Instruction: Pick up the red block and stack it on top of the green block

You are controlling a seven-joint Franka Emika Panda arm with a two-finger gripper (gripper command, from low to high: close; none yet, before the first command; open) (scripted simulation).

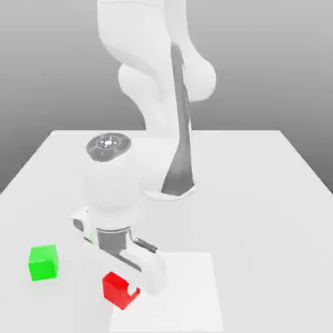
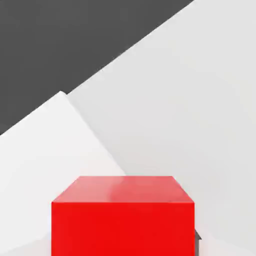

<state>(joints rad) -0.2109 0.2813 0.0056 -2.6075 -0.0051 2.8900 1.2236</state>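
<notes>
Exterior view: the white Franka arm (image 1: pixel 159 97) bends down over a pale grey tabletop (image 1: pixel 260 195), its wrist and hand lowered toward the near edge. The two-finger gripper (image 1: pixel 125 290) reaches the small red cube (image 1: pixel 118 287), which sits on the table at the corner of a lighter white square patch (image 1: pixel 188 293). One white fingertip (image 1: pixel 133 291) shows against the cube's side facing the exterior view's right; the other finger is hidden behind the cube and the hand's body, so the contact on that side cannot be seen. The jaws are drawn together on the red cube, clamping it. Whether the cube is lifted clear of the surface or resting on it is hard to make out from this angle.

The small green cube (image 1: pixel 43 262) stands alone on the table, toward the exterior view's left of the red one and a little farther back, near but clearly apart from it, with nothing on top.

Hand view: the red cube (image 2: pixel 122 220) looms close, its glossy top face and one side visible, its lower part cut off by the picture's edge. A sliver of dark finger (image 2: pixel 197 237) peeks out beside it. Beyond lie the pale table and white patch, then a dark background.
</notes>
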